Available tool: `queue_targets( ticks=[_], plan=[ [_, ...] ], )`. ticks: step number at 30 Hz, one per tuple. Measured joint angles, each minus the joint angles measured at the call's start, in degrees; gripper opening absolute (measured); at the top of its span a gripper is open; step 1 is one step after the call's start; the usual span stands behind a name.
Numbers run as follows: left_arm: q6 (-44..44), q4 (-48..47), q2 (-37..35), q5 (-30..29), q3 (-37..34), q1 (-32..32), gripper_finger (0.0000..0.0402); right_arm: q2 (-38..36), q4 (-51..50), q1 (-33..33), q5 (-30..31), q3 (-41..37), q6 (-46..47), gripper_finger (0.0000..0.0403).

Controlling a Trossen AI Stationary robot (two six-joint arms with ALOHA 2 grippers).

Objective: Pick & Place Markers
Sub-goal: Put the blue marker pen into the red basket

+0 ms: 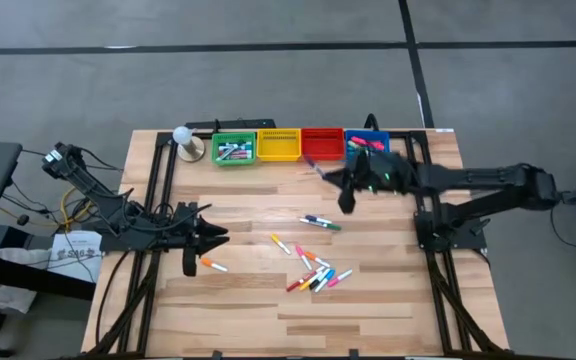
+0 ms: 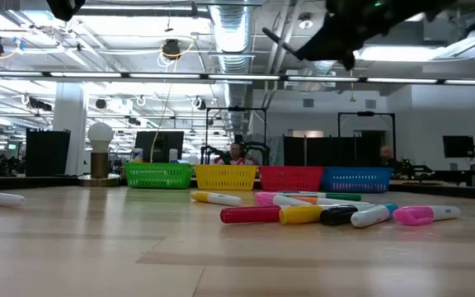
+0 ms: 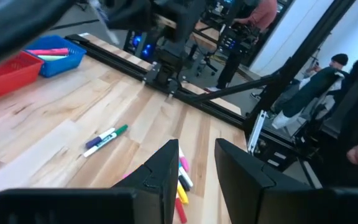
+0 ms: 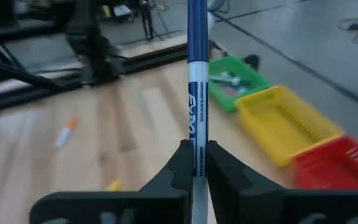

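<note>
Tool (image 4: 197, 163) on your right arm grips a blue marker (image 4: 197, 81) just beside the red bin (image 1: 322, 143); your left tool (image 3: 194, 168) waits slightly open, well apart from that bin.

The right gripper (image 4: 198, 163) has its jaws closed on a blue-and-white marker (image 4: 197, 93), which stands up from between them with its blue part far from the jaws and printed lettering along the white barrel. Beyond it lies the wooden table (image 4: 123, 124). On it sit a green bin (image 4: 235, 81) with items inside, a yellow bin (image 4: 288, 124) beside it, and a red bin (image 4: 340, 165) next. An orange-capped marker (image 4: 64, 132) lies alone farther off, and a small yellow piece (image 4: 114, 185) shows near the gripper.
</note>
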Motion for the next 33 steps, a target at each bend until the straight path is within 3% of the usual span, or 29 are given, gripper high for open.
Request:
queue_targets(
  ticks=[8, 14, 25, 33],
  plan=[
    [0.0, 0.1, 0.0, -2.6, 0.0, 0.0, 0.0104, 11.6, -10.4, -18.0, -6.7, 11.2, -13.3, 0.0013],
    [0.0, 0.1, 0.1, -4.6, 0.0, 0.0, 0.0104, 20.7, -11.6, -26.5, -12.6, 14.5, -20.4, 0.0019],
    [0.0, 0.1, 0.3, -5.6, 0.0, 0.0, 0.0104, 35.6, -12.5, -31.3, -10.8, 18.6, -23.7, 0.0026],
    [0.0, 0.0, 0.9, -5.5, 0.0, 0.0, 0.0104, 39.0, -13.2, -31.2, -6.8, 19.0, -25.2, 0.0035]
  ],
)
